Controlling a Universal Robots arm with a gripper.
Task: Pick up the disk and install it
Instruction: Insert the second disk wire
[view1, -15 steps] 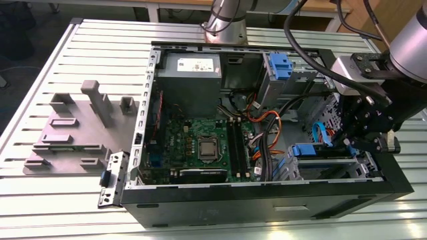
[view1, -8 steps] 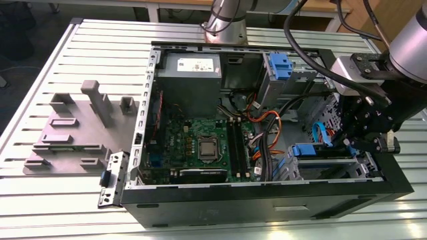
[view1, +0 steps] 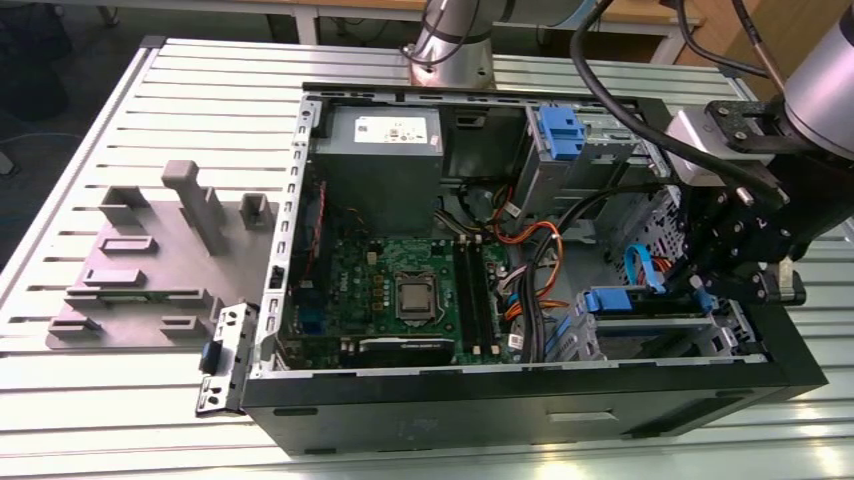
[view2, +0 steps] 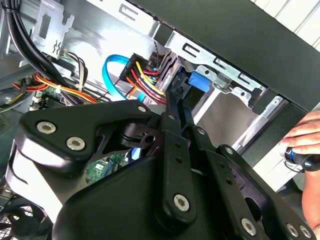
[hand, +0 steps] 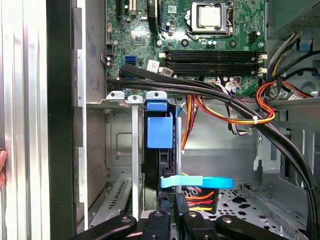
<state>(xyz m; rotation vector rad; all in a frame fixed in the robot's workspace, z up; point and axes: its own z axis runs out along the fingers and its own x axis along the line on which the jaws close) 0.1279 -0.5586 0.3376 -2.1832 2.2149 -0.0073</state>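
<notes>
Exterior view, from its left to its right. A grey fixture block (view1: 147, 265) with upright pegs rests on the slatted metal table (view1: 80, 150). Beside it lies the open computer case (view1: 534, 390), with the grey power-supply box (view1: 378, 150) at the far side, the green motherboard (view1: 400, 295) in the middle and a bundle of orange and black cables (view1: 534, 250) running towards the drive bays. At the case's corner on the exterior view's right, the black gripper (view1: 727, 285) reaches down into the drive cage (view1: 654, 335).

The disk (hand: 161, 165) stands on edge in that cage, directly ahead of the fingertips; in the first wrist view its blue rail tab (hand: 160, 132) sits just beyond them, between the cage's metal walls. A light-blue flat cable (hand: 197, 182) crosses just in front of the fingertips, over a plug of red, orange and yellow wires (hand: 200, 200).

In the second wrist view the gripper's black fingers (view2: 175, 125) lie close together, pointing at the blue tab (view2: 199, 82); I cannot tell whether they are clenched on the disk or merely resting against it. A person's hand (view2: 306, 137) holds a dark object outside the case wall.
</notes>
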